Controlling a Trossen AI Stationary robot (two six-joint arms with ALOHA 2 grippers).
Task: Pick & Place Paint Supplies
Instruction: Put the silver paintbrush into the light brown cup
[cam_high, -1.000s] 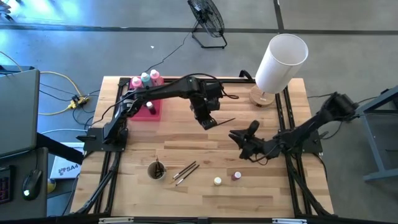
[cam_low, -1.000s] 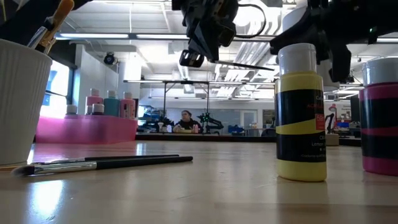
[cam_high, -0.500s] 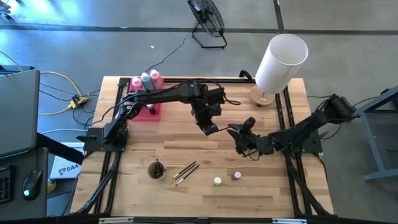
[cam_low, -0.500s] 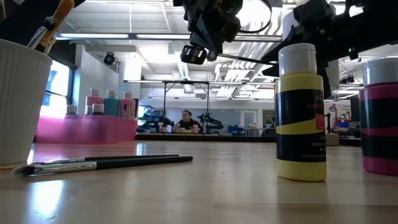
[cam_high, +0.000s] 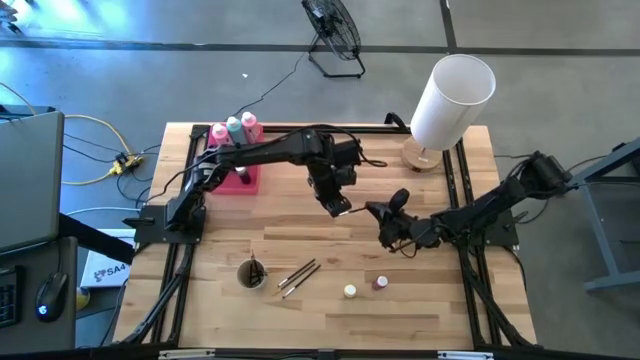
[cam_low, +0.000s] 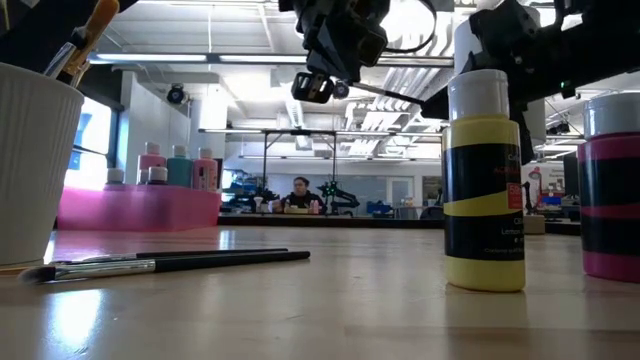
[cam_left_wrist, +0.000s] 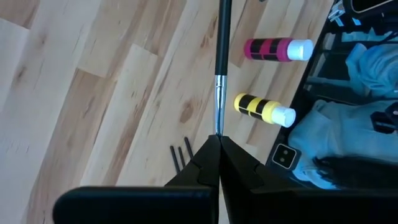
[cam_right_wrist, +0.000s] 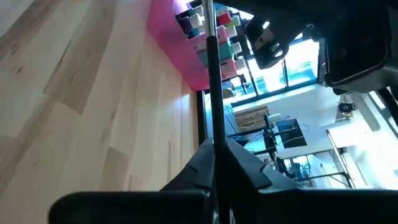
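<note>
In the middle of the high view the two arms meet above the wooden table (cam_high: 330, 300), sharing one thin brush (cam_high: 360, 205) between them. The left gripper (cam_high: 337, 208) reaches in from the upper left and has its fingers pinched together on one end of the brush; its own wrist view shows the dark handle and silver ferrule (cam_left_wrist: 218, 99) running straight out from the closed fingertips (cam_left_wrist: 208, 158). The right gripper (cam_high: 384, 216) comes from the right edge and has its fingers closed narrow on the other end of the same brush, the shaft (cam_right_wrist: 211, 81) rising from between them in the right wrist view. In the low view the brush (cam_low: 385, 94) hangs in the air near the top centre, well above the tabletop. At the upper left of the high view the pink tray (cam_high: 246, 178) holds the squeeze bottles (cam_high: 233, 128) (two pink, one teal, white caps). Toward the lower centre a white cup (cam_high: 252, 274) stands with brushes in it, three loose brushes (cam_high: 298, 277) lie just beside it to the right, and two small paint pots (cam_high: 350, 291) sit farther right, near each other. The white cylinder lampshade (cam_high: 452, 100) stands at the upper right.
</note>
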